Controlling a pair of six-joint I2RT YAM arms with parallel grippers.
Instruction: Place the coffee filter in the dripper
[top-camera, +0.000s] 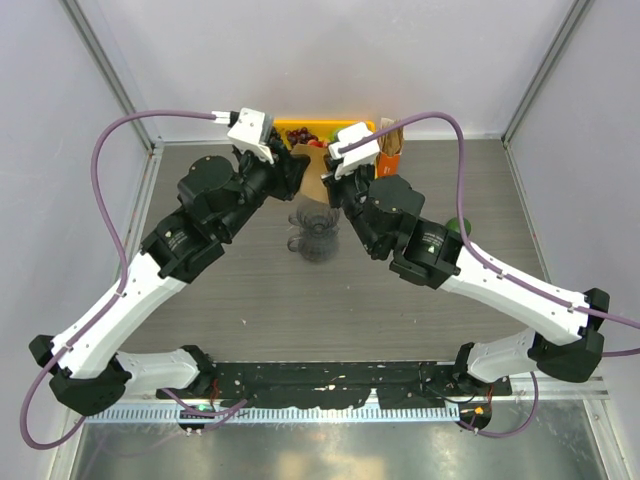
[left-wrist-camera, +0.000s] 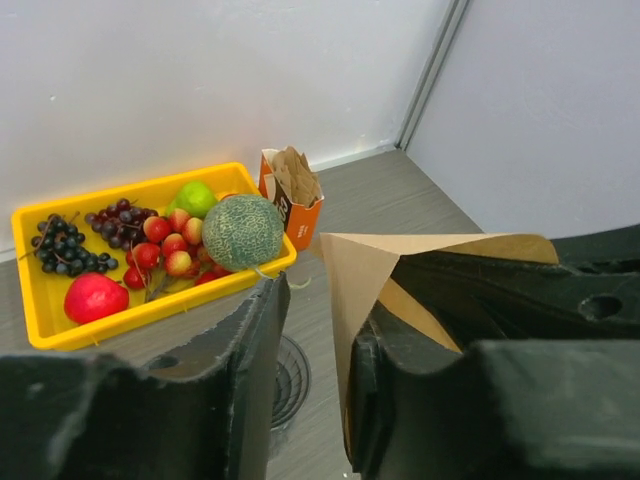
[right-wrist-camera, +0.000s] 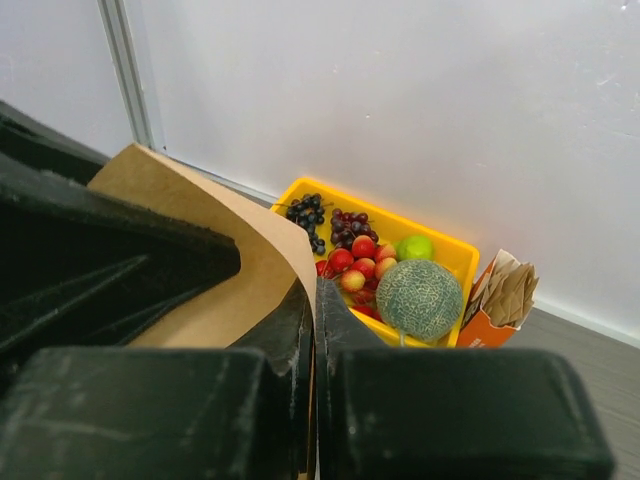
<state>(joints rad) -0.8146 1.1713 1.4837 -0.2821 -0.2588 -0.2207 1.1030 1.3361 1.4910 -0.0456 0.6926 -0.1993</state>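
One coffee filter (right-wrist-camera: 222, 262) pinched in right claw (right-wrist-camera: 314, 300), beside parted left claw (left-wrist-camera: 314, 330)

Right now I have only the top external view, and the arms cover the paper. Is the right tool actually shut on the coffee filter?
Observer: Yes. In the right wrist view the right tool is shut, with an edge of the coffee filter pinched in it.
Operator: And the left tool?
Observer: In the left wrist view the left tool is open. The filter lies against one finger, with a clear gap to the other.
Operator: Is any paper in the dripper yet?
Observer: No. The left wrist view shows part of the dripper below that gap, beside the filter, and there is no paper in the part that shows.
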